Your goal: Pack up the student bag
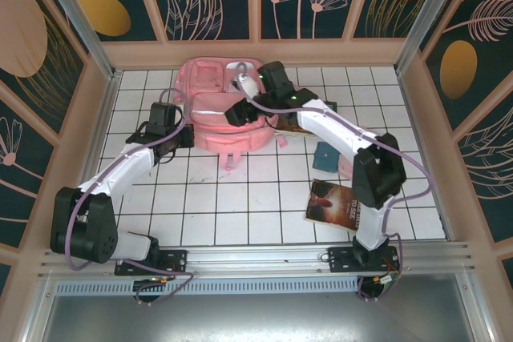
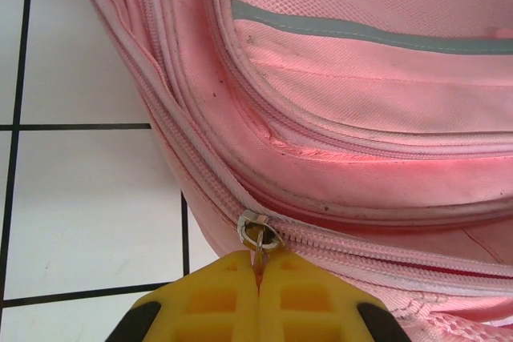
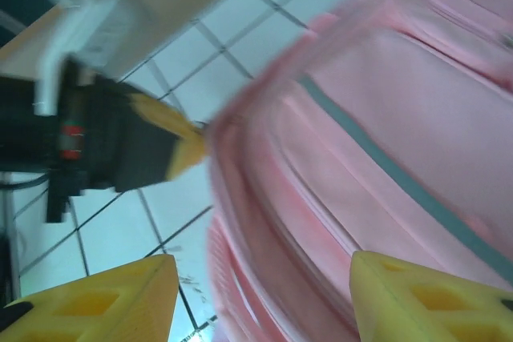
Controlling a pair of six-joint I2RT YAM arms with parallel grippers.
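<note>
White-tiled worktop (image 1: 240,206) with a dark grid, walled by teal flower panels. At its far middle lies the student bag (image 1: 215,114), pink, front pockets up. The right arm covers part of its right side, and something dark peeks out there that I cannot identify. The left end effector (image 2: 258,262) sits at the bag's left edge, yellow fingers pressed together, pinching the metal zipper pull (image 2: 258,231), whose tab is hidden between them. The right end effector (image 3: 258,271) hovers over the bag with fingers spread wide. That view is blurred, so contact cannot be judged. Near the right arm lie a book (image 1: 333,203), one edge behind the arm, and a small teal item (image 1: 325,154) too small to name.
</note>
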